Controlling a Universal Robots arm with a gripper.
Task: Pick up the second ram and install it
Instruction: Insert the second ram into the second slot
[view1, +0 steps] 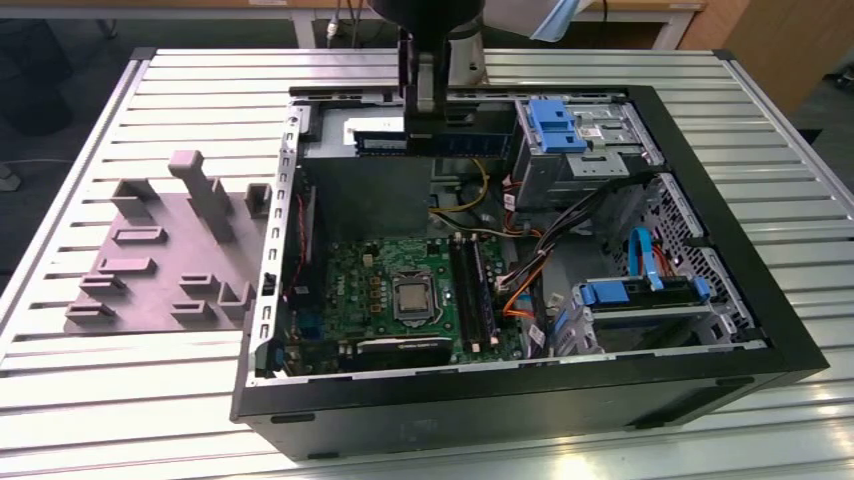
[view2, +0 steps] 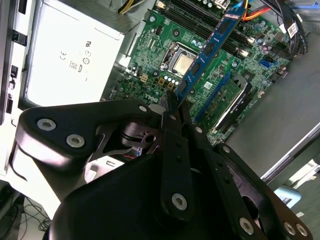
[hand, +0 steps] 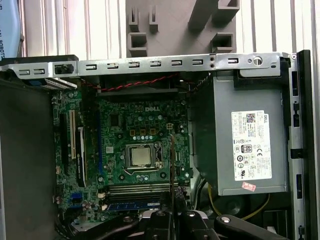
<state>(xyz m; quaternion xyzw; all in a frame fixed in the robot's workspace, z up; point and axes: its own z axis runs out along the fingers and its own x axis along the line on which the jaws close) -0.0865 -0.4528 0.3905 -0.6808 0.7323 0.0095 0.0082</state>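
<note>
Mid-carry, I judge: the pincer (view2: 175, 100), closed near the middle of the second ram (view2: 212, 45), holds it above the open computer case (view1: 534, 400); seating calls for squaring its edge over a memory slot (view1: 466, 285).

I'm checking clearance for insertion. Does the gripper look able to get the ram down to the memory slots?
Probably yes: the case lies open, the gripper, shut on the second ram, hangs above it, and nothing covers the memory slots. Orange cables run close beside them.
</note>
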